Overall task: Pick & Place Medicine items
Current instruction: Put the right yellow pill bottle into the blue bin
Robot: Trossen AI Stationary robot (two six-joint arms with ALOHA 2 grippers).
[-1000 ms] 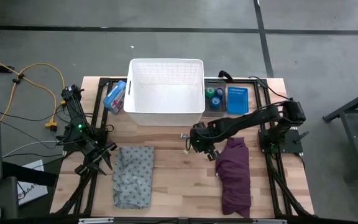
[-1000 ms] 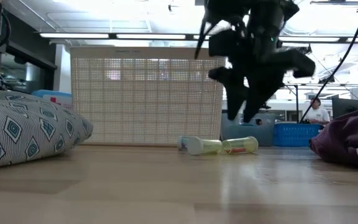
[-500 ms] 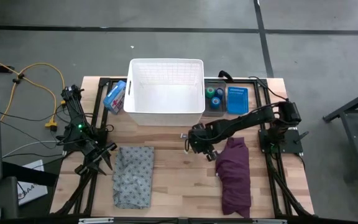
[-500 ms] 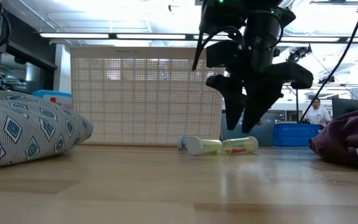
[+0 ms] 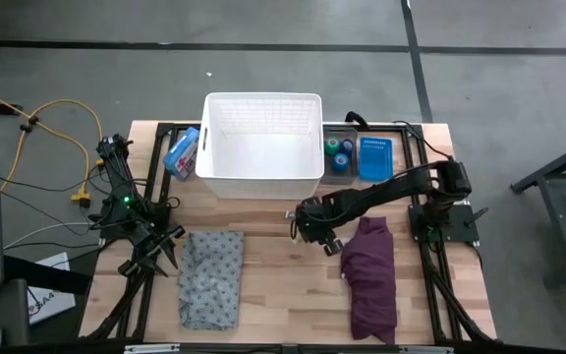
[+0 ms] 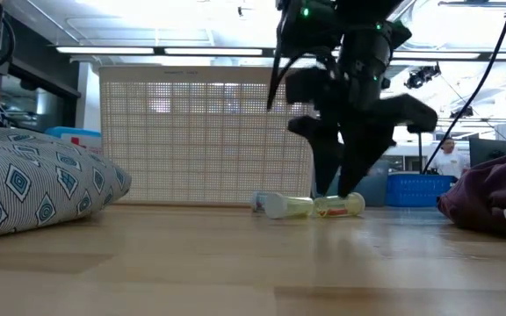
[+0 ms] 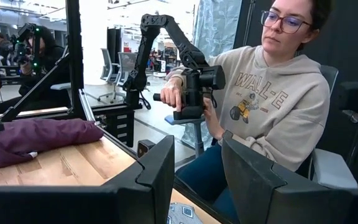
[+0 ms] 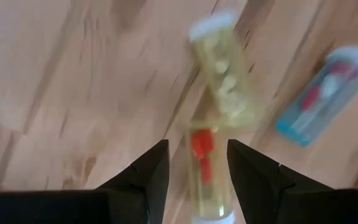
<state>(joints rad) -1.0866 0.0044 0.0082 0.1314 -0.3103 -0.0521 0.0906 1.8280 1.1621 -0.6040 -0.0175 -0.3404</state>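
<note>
The right gripper (image 8: 194,163), fingers spread and empty, is poised over two yellowish tubes (image 6: 313,206) lying just before the white basket (image 5: 263,147). Both tubes could be caught or knocked rolling, since they lie touching. The left gripper (image 7: 197,180), parted, is parked well left of the basket.

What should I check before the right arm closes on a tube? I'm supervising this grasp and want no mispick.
1. Right end effector open: ok, fingers stand apart.
2. Target between the fingers: ok, the yellowish tube with the red mark lies in the gap in the right wrist view.
3. Neighbours kept apart: not ok, a second yellowish tube lies end to end with it and a small bluish tube lies close by.
4. Height for closing: cannot tell, the low view shows the fingertips near the tubes, contact unclear.
5. White basket free to receive: ok.
6. Left end effector out of the way: ok, at the table's left edge.
</note>
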